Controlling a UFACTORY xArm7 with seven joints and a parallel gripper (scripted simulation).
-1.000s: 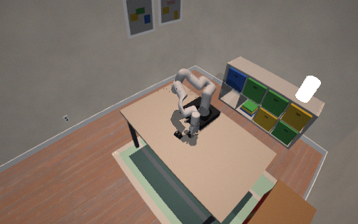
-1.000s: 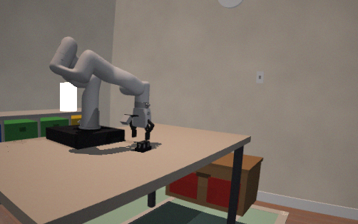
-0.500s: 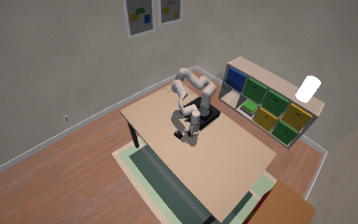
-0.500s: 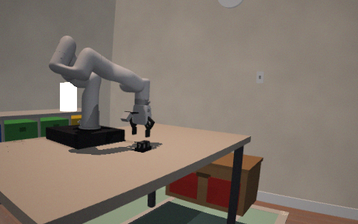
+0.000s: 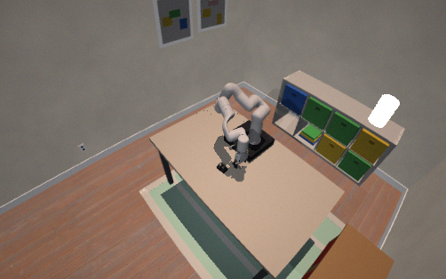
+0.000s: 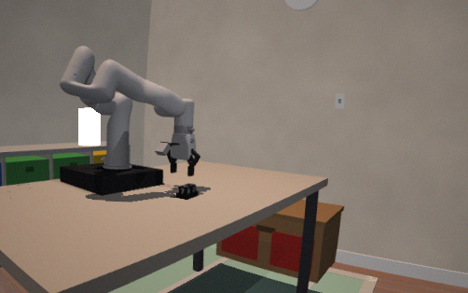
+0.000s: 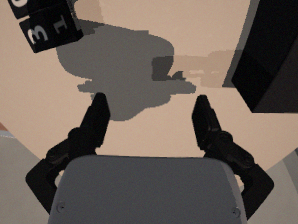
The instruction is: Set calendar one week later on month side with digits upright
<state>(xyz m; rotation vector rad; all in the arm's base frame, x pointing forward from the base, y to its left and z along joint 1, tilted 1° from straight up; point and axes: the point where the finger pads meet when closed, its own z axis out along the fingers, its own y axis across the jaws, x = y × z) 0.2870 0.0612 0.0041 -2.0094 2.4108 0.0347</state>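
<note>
Above the table (image 5: 275, 195) (image 6: 140, 233) (image 7: 150, 137), the gripper (image 5: 238, 163) (image 6: 182, 173) (image 7: 151, 104) is held with its two fingers spread wide and nothing between them, while just beside and below it two dark cubes (image 5: 222, 167) (image 6: 187, 189) (image 7: 42, 35) can be counted in the one small calendar tray (image 5: 223, 171) (image 6: 183, 196) (image 7: 75, 15). Side-by-side placement seems achieved, but the finished date cannot be confirmed, since only a 3, a 1 and a cut-off digit are shown; any turning or swapping still needed must be judged from the month side, beyond which one robot arm (image 5: 258, 120) (image 6: 118, 135) is seen

Gripper (image 5: 238, 164) (image 6: 182, 171) (image 7: 151, 104) is higher than 1.0 s ago. Exterior view: fingertips go from just above the calendar (image 5: 222, 168) (image 6: 186, 191) (image 7: 47, 27) at 1.0 s, to a bit higher at 0.5 s, to a clear gap over it now. Wrist end of the arm (image 5: 242, 144) (image 6: 184, 122) rises with it.
</note>
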